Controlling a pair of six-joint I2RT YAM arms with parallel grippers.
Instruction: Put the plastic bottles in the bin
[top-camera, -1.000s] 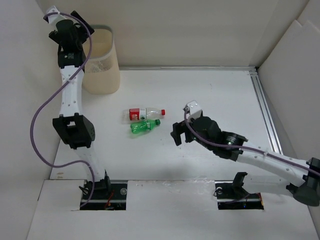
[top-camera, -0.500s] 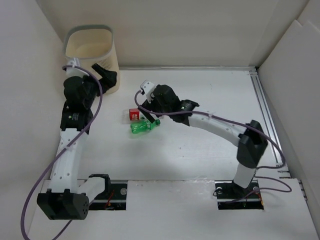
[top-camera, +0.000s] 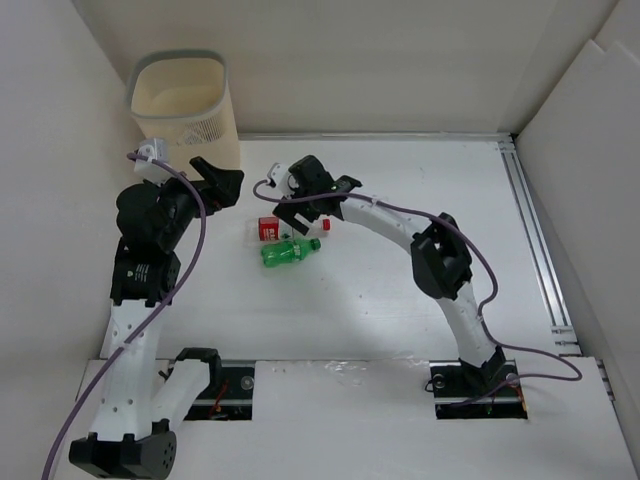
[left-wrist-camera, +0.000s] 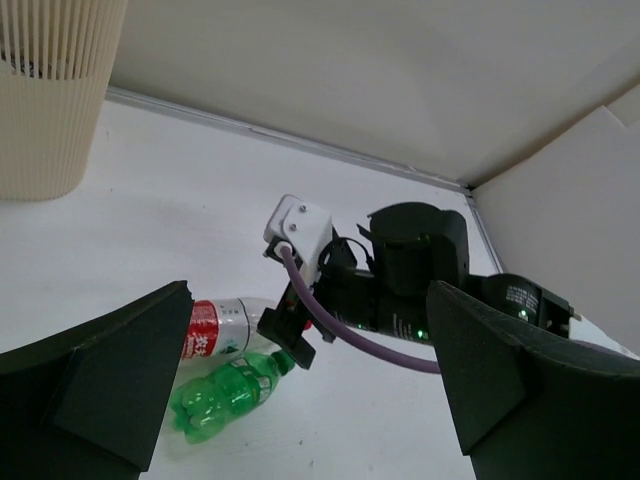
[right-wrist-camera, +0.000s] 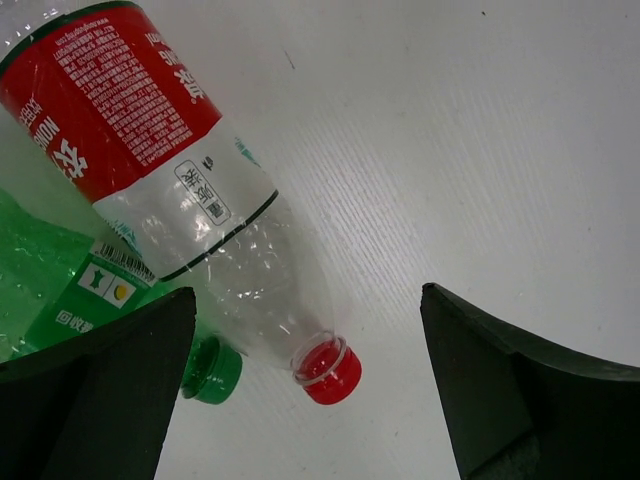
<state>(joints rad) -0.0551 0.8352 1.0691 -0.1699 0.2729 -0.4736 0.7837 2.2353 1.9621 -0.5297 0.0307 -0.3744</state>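
1. Two small plastic bottles lie on the white matte tabletop (top-camera: 420, 190), side by side and touching, left of centre: a clear one with a red label (right-wrist-camera: 150, 130) and an all-green one (top-camera: 288, 252) just nearer the arm bases.
2. Room: plain cream panels wall in the table on the left, back and right. A metal rail (top-camera: 530, 220) runs along the right edge.
3. Tall cream-beige plastic bin with a grey rim and perforated upper walls (top-camera: 205, 125) stands upright in the far-left corner, well apart from both bottles.
4. Right gripper (top-camera: 295, 215) is low over the red-label bottle, fingers spread wide on either side of its neck end and not touching it. The red cap (right-wrist-camera: 330, 368) and green cap (right-wrist-camera: 212, 372) sit close together on the table.
5. Left gripper (top-camera: 225, 185) hangs between bin and bottles, fingers wide apart, holding nothing.
6. Hidden: in the top view the right gripper covers the middle of the red-label bottle; only the label end and cap show.
7. Bin floor is not visible from above, so its contents can't be told.
8. Left wrist view cuts the bin down to a piece in the upper-left corner, and right wrist view crops both bottles at the frame edge.
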